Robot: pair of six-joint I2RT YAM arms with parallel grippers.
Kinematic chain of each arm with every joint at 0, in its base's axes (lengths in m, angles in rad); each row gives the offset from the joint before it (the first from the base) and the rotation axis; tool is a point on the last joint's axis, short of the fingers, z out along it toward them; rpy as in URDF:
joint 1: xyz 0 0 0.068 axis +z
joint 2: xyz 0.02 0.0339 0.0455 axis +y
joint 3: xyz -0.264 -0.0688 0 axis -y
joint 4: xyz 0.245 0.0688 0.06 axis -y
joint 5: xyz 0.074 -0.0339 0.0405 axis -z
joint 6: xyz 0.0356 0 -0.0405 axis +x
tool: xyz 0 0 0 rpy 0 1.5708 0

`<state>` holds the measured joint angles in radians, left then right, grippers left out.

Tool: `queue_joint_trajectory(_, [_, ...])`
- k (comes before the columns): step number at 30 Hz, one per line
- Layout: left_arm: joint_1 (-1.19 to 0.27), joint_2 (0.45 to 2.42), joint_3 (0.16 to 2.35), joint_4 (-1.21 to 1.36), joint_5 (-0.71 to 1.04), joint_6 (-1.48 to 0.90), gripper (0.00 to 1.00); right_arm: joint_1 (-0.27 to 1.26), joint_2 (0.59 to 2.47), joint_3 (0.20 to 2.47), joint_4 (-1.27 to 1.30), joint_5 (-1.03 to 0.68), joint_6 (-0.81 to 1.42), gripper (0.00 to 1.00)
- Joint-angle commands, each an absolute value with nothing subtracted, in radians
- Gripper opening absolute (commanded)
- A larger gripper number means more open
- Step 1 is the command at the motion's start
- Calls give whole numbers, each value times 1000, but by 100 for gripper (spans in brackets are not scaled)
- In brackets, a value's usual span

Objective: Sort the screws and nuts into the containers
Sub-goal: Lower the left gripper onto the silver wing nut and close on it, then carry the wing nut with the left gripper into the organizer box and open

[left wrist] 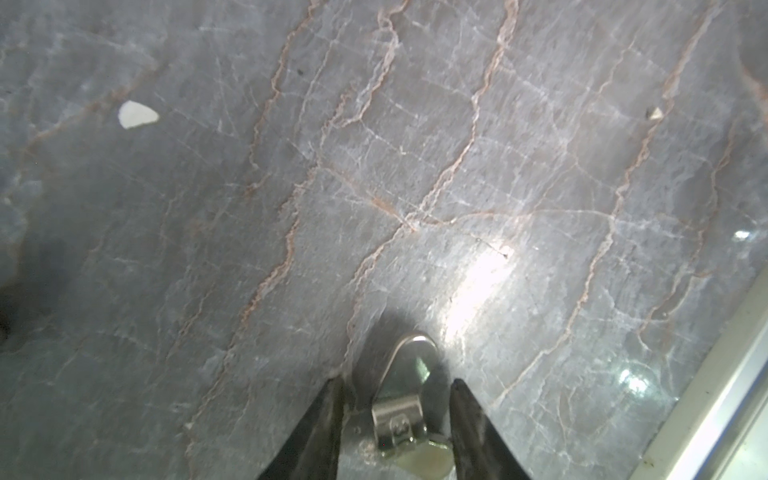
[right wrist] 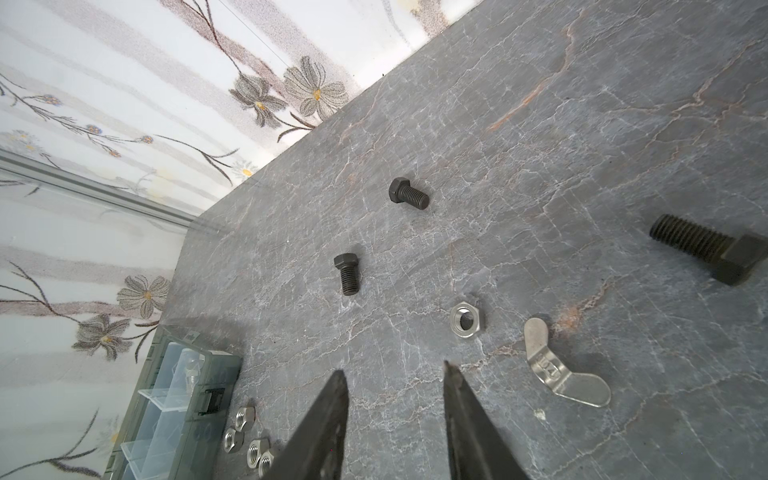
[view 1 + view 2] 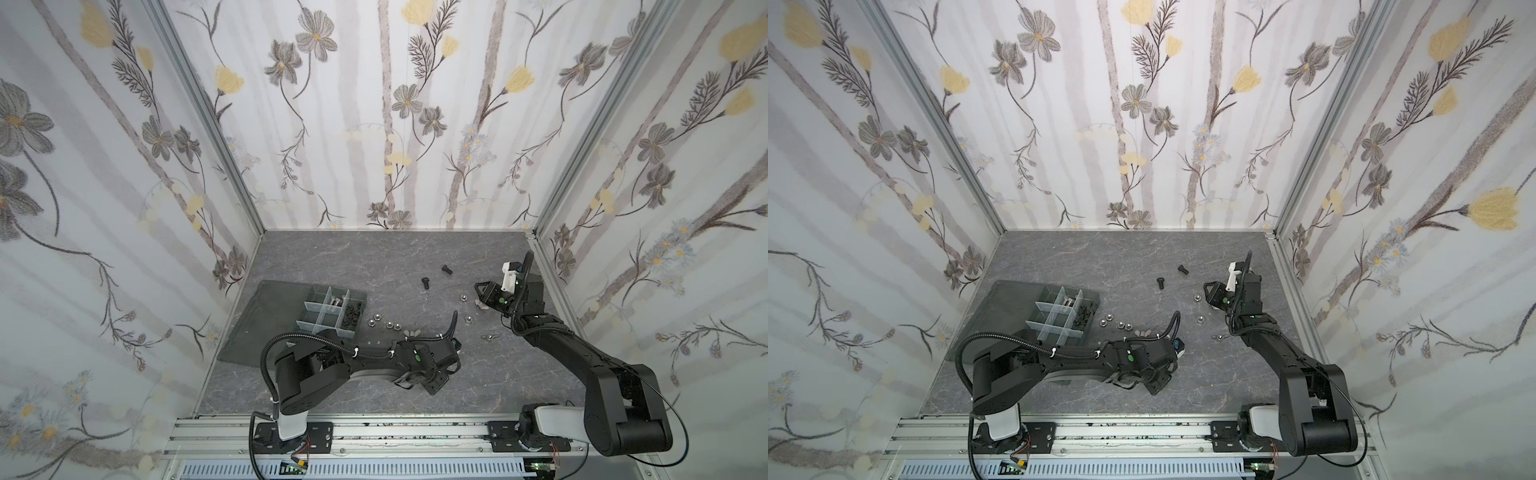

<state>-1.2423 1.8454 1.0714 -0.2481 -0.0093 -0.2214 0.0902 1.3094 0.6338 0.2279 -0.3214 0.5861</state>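
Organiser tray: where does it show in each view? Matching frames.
Both top views: organiser tray left of centre, below mid-height.
Left wrist: not in it.
Right wrist: organiser tray cut off at the frame edge, beside four silver hex nuts.
Shared landmark: loose black hex bolt nearest the tray, in all but the left wrist.

Tabletop (image 1: 374, 166) is being shown as smooth grey veined stone-look, with glare being reflected. Screws (image 2: 409, 194) are being seen as matt black threaded metal. Hex nut (image 2: 466, 323) and wing nut (image 2: 557, 374) are being shown as shiny silver metal. Organiser tray (image 2: 224, 374) is being seen as dark plastic, with dividers (image 3: 323, 311) in translucent plastic. Walls (image 3: 374, 104) are being shown as matt and printed.
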Motion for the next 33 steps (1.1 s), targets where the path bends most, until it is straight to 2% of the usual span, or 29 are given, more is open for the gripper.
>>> queue_joint_trajectory(1, [-1246,1839,1073,-279,-34,-239,44,91,1304,638,254,-337,588,40])
queue_joint_trajectory(19, [-1255,1821,1063,-270,-54,-249,20,91,1305,632,259,-340,588,40])
queue_joint_trajectory(33, [-1190,1653,977,-230,-104,-285,17,91,1303,624,263,-354,592,40])
